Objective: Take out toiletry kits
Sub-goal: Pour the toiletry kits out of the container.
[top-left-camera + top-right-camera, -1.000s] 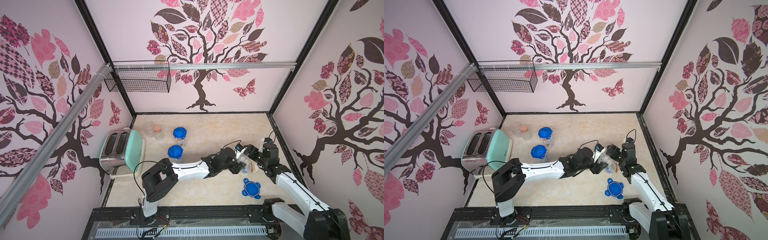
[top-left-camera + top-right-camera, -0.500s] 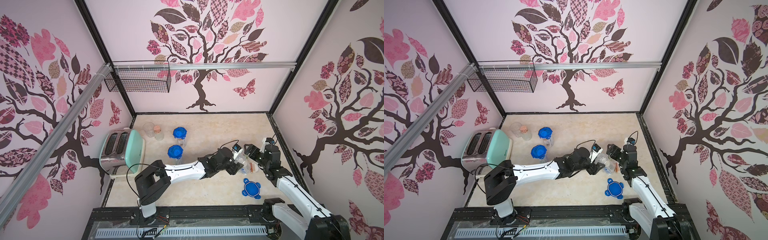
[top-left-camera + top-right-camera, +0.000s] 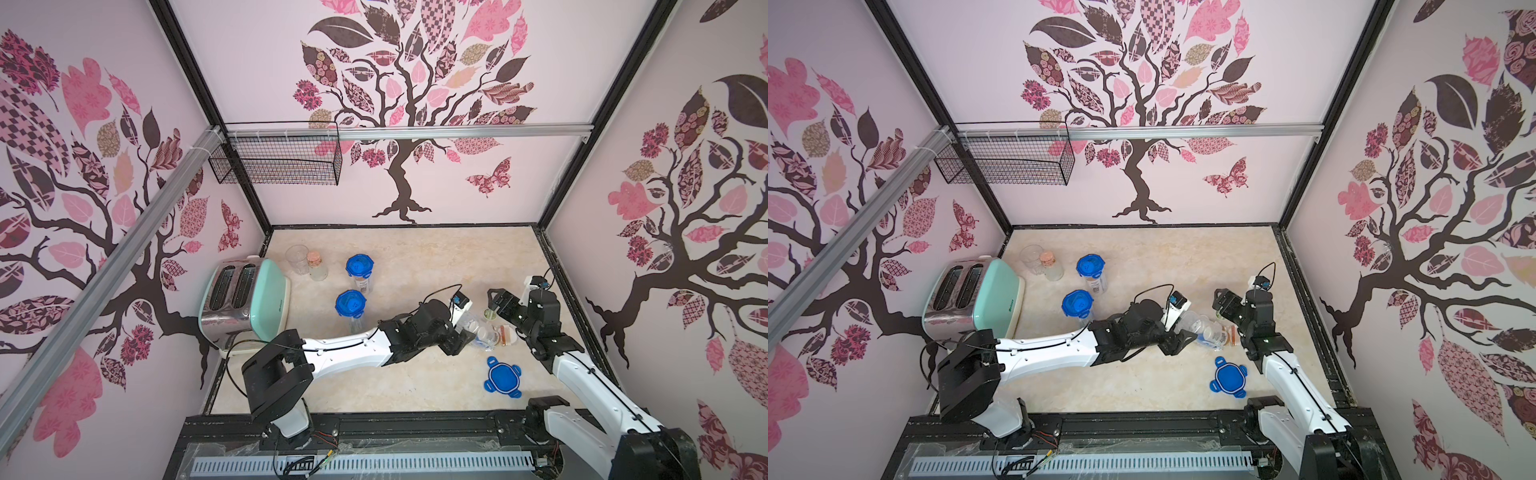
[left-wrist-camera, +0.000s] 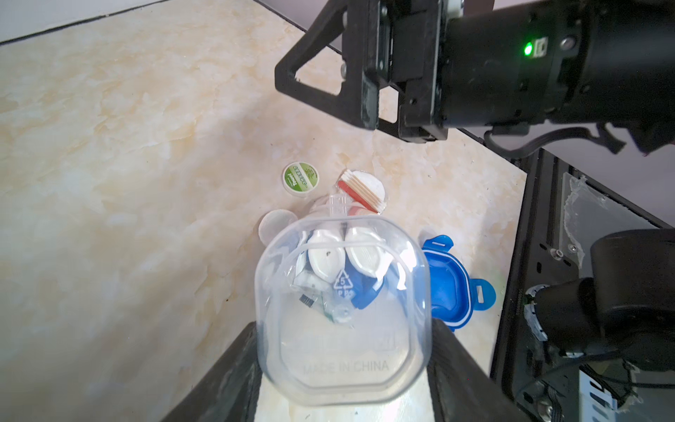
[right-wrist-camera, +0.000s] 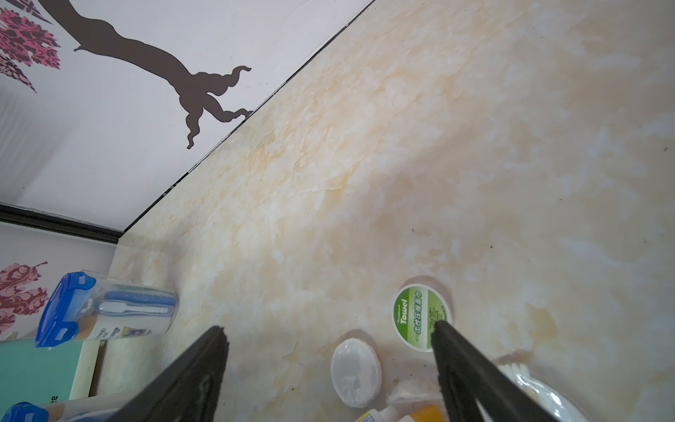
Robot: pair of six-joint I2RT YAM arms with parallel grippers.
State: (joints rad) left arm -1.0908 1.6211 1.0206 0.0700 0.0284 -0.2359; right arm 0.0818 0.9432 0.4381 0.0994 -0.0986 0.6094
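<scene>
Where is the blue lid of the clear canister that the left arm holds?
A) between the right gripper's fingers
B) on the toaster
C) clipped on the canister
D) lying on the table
D: the blue lid lies flat on the table, apart from the canister in the left gripper.

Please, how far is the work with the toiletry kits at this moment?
Done: one blue lid is off and lies on the table; a green tub, a white tub and a stick packet lie spilled. In hand: the left claw holds the clear canister tipped, with items inside; the right claw hangs open above the spill. Left: two lidded canisters stand unopened by the toaster.
</scene>
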